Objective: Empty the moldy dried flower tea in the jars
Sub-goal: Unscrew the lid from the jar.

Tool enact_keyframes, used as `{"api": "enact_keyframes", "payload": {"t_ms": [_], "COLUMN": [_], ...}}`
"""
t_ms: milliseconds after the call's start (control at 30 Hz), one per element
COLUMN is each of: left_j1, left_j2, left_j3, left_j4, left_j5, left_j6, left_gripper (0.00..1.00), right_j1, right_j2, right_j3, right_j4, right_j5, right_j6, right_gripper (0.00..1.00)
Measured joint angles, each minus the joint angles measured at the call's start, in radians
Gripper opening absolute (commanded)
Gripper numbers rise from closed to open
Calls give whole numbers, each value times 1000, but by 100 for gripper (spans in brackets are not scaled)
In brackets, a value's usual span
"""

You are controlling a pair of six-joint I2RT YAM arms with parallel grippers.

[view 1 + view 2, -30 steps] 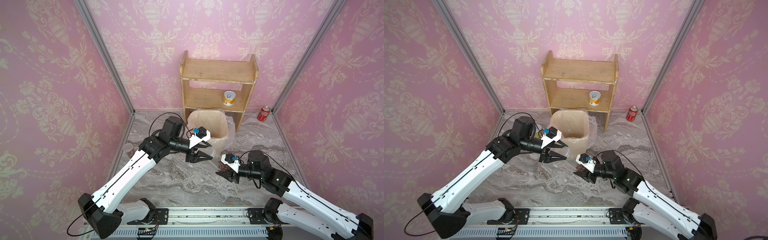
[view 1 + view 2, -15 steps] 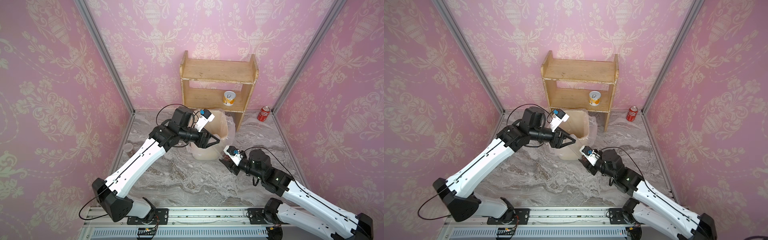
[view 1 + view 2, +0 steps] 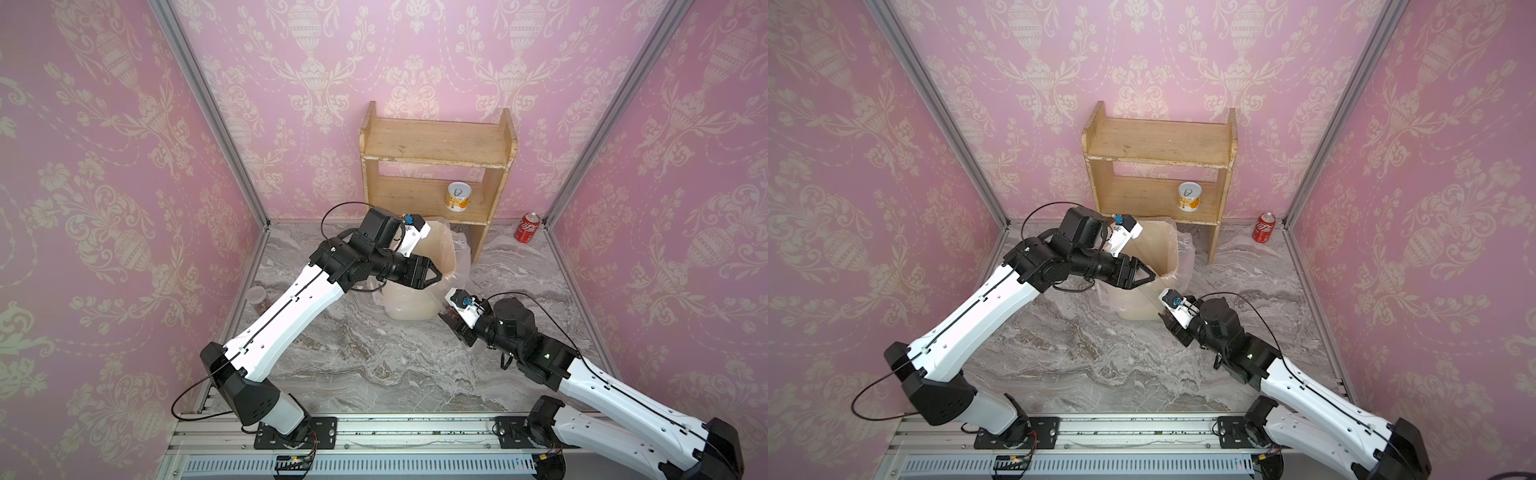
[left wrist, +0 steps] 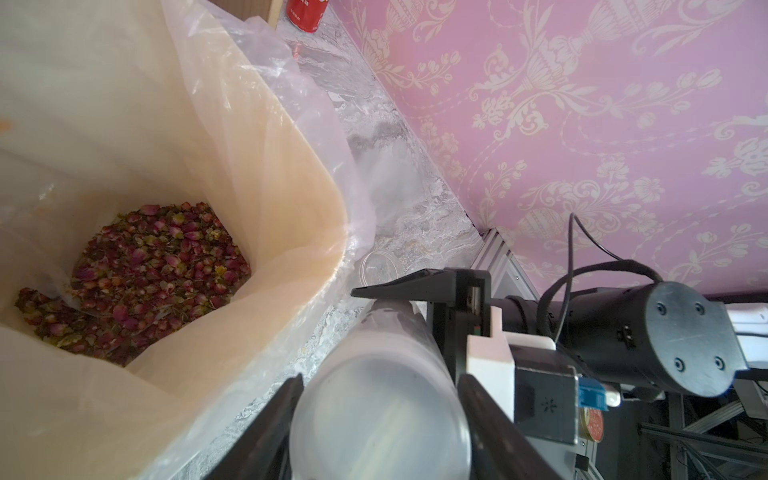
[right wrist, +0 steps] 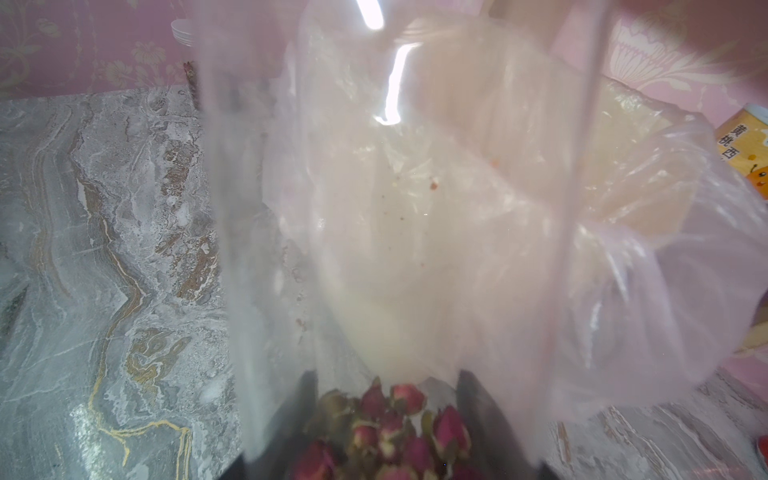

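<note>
Wooden shelf (image 3: 436,143) — yellow tin (image 3: 458,198) on its lower board; red cola can (image 3: 528,227) beside it.

Left arm (image 3: 291,316) and right arm (image 3: 615,395) reach forward, right fingers (image 4: 415,284) clamped.

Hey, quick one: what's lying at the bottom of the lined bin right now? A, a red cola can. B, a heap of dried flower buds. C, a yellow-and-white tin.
B: the left wrist view looks down into the bin and shows pinkish-red dried flower buds heaped on its bottom.
</note>
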Motion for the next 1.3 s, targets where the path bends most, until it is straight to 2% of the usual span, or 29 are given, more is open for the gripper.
{"api": "enact_keyframes", "payload": {"t_ms": [67, 200, 400, 500, 700, 800, 1000, 1133, 1233, 1300], "left_j1": [0, 3, 41, 47, 47, 47, 47, 47, 47, 47], "left_j2": [-8, -53, -151, -183, -189, -185, -185, -185, -185, -185], "left_j3": [-22, -82, -103, -103, -154, -166, -171, -185, -192, -194], "left_j4": [34, 82, 63, 34, -3, -26, -39, -42, -44, -44], "left_j5": [7, 56, 222, 275, 352, 359, 359, 359, 359, 356], "left_j6": [24, 111, 370, 473, 602, 634, 665, 671, 677, 684], "left_gripper": [89, 95, 99, 96, 94, 92, 83, 82, 73, 70], "right_j1": [2, 2, 2, 2, 2, 2, 2, 2, 2, 2], "right_j2": [-7, -29, -59, -65, -62, -56, -46, -46, -46, -47], "right_j3": [-5, -18, -25, -25, -25, -25, -25, -25, -25, -24], "right_j4": [2, 7, 5, 1, -18, -21, -26, -26, -28, -29], "right_j5": [-17, -64, -167, -224, -327, -365, -390, -391, -392, -392], "right_j6": [0, 5, 26, 29, 32, 37, 48, 48, 47, 47], "right_gripper": [26, 26, 28, 29, 29, 29, 29, 29, 29, 29]}}
